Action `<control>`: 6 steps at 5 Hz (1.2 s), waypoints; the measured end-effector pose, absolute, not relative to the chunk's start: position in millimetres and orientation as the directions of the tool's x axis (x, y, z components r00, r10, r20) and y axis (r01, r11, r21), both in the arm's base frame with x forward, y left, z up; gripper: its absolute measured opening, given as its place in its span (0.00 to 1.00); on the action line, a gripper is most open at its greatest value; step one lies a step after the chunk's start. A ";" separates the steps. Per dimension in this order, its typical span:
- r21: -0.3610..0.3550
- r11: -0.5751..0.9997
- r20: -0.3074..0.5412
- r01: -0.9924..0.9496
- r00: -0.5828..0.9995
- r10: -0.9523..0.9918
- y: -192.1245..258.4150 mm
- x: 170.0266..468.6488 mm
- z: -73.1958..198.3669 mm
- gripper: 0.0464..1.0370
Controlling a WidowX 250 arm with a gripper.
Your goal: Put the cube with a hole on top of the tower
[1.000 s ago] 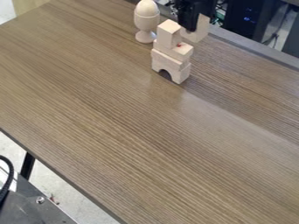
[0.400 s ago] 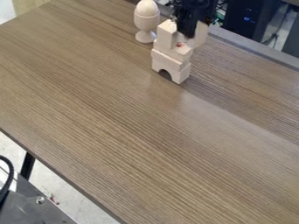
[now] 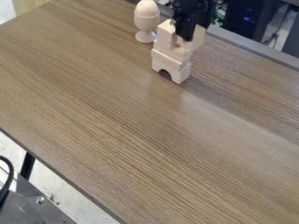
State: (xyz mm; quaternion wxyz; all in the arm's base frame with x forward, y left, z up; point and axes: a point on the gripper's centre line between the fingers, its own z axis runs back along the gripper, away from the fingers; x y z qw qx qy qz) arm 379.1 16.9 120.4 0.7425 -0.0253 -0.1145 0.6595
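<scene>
The gripper [image 3: 186,38] seemingly clasps a pale block [image 3: 199,37] by the tower [image 3: 175,65], near an eggcup [image 3: 146,22].

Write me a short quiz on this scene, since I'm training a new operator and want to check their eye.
1. True or false: the bottom block of the tower has an arched opening.
2. What stands beside the tower, towards the view's left edge?
A) a red bowl
B) an egg shape in a stemmed cup
C) a blue mug
3. Fill in: the tool, with a pale block in its grasp, hangs near the view's ____ edge.

Key: 1 true; 2 B; 3 top.
</scene>
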 end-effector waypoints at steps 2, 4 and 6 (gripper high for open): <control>-0.174 0.129 0.140 -0.976 0.105 0.985 23.7 386.7 112.7 0.49; -0.158 0.099 0.133 -0.982 0.078 0.988 34.3 388.5 106.8 0.49; -0.132 0.136 0.136 -0.982 0.118 0.984 35.4 386.9 106.0 0.56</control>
